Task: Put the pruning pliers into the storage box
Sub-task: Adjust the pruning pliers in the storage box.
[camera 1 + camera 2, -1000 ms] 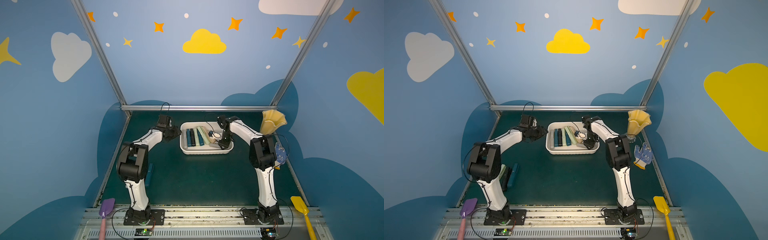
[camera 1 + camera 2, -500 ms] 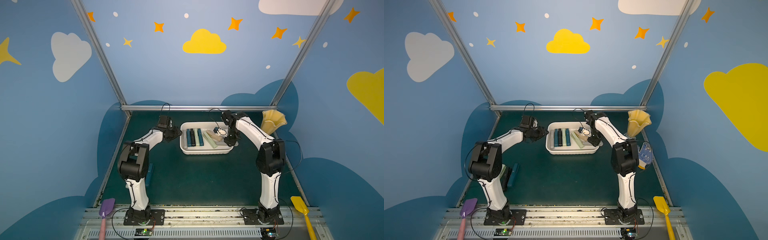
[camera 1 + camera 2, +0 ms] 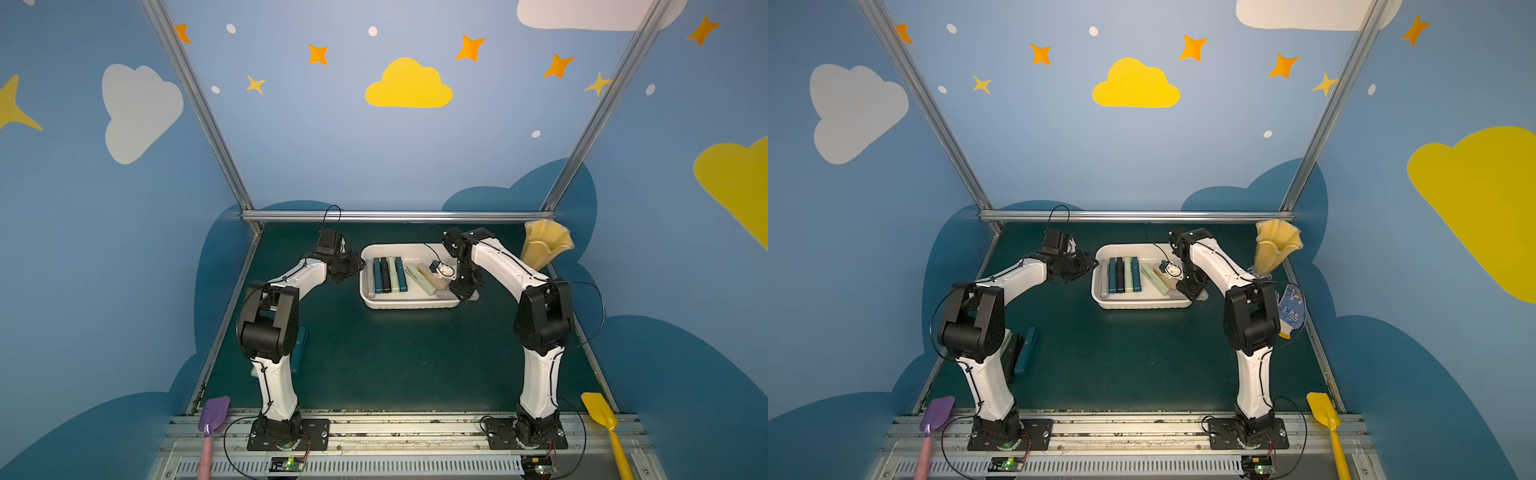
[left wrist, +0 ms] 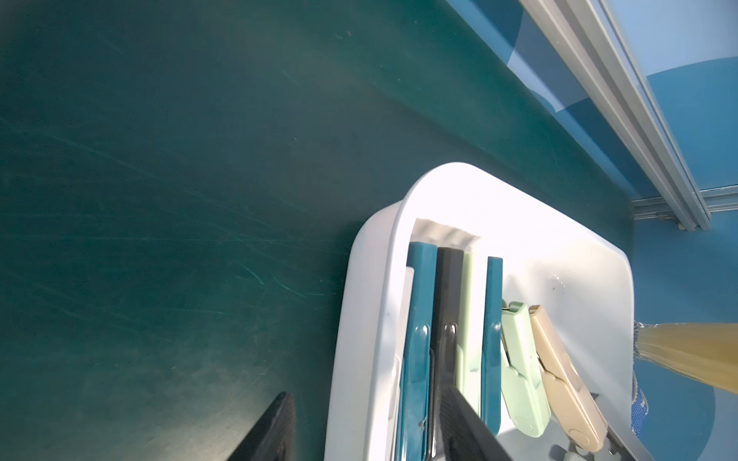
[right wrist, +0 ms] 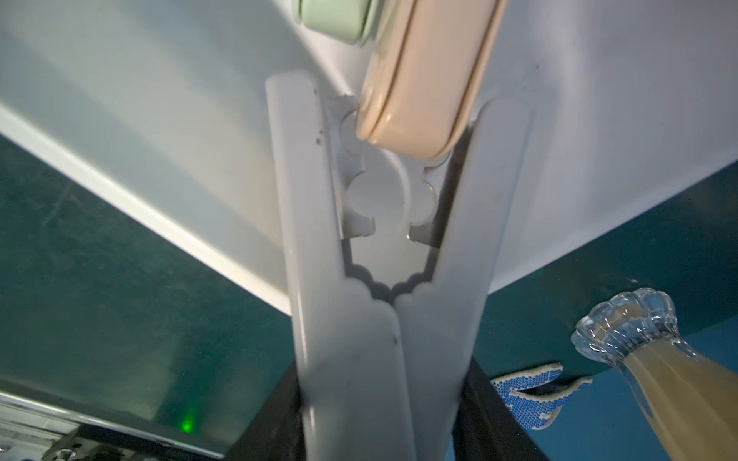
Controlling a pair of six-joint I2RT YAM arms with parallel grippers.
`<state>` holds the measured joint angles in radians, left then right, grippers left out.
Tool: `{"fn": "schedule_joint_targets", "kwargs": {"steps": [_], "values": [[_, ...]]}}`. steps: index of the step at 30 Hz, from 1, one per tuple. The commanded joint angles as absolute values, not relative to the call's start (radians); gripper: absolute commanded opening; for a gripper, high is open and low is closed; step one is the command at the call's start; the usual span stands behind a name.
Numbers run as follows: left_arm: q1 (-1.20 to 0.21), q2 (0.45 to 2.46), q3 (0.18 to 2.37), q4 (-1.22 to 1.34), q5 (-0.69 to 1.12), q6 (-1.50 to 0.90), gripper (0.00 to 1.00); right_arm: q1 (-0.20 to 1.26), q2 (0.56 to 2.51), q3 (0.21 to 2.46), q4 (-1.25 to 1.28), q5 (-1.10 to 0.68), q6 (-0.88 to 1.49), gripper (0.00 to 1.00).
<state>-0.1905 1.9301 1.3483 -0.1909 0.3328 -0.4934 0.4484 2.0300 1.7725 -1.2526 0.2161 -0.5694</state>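
Box [image 3: 409, 305] sits mid-table toward the back in both top views. A row of pliers [image 3: 387, 275] lies side by side in its left half, with green pliers [image 3: 419, 279] and beige pliers [image 3: 432, 277] slanted beside them. My left gripper [image 3: 358, 265] is at the box's left end and my right gripper [image 3: 464, 291] is low at its right end. From up here I cannot read either set of jaws. By the left arm's elbow, teal pliers [image 3: 1025, 351] lie on the table with darker ones beside them. A glove [image 3: 1292, 309] shows past the right arm in a top view, near the vase [image 3: 1277, 249].

Left wrist view settles that arm. The fingers [image 4: 275, 427] stand well apart, one over bare table outside the box wall [image 4: 371, 279] and the other over the row inside. Table shows between the wall and the outer finger, so the jaws are spread and hold nothing.

Right wrist view gives what nothing else does. Grey pliers [image 5: 343, 339] come out from between the black fingers, clamped there, with the head open in a V. The head is over the box floor and the handles cross the rim. The beige pliers' rounded end overlaps that head, and I cannot tell whether they touch. The vase's clear foot shows only here.
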Motion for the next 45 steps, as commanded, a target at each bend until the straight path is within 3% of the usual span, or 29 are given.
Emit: {"fn": "schedule_joint_targets", "kwargs": {"steps": [1, 6, 13, 20, 27, 36, 45], "values": [[-0.193, 1.944, 1.373, -0.184, 0.346, -0.483, 0.58, 0.455, 1.99, 1.759, -1.294, 0.254, -0.521, 0.28], [-0.194, 1.944, 1.374, -0.186, 0.351, -0.48, 0.58, 0.457, 1.967, 1.813, -1.326, 0.298, -0.469, 0.29], [-0.196, 1.949, 1.374, -0.18, 0.363, -0.479, 0.58, 0.478, 1.977, 1.846, -1.349, 0.206, -0.425, 0.39], [-0.199, 1.945, 1.382, -0.193, 0.361, -0.471, 0.58, 0.486, 2.118, 1.914, -1.349, 0.271, -0.387, 0.4], [-0.201, 1.953, 1.398, -0.193, 0.367, -0.468, 0.58, 0.483, 2.112, 1.902, -1.35, 0.256, -0.377, 0.46], [-0.209, 1.944, 1.398, -0.198, 0.361, -0.454, 0.59, 0.491, 2.129, 1.947, -1.366, 0.368, -0.358, 0.55], [-0.21, 1.925, 1.406, -0.219, 0.354, -0.447, 0.59, 0.511, 2.303, 2.119, -1.308, 0.379, -0.326, 0.52]]}}
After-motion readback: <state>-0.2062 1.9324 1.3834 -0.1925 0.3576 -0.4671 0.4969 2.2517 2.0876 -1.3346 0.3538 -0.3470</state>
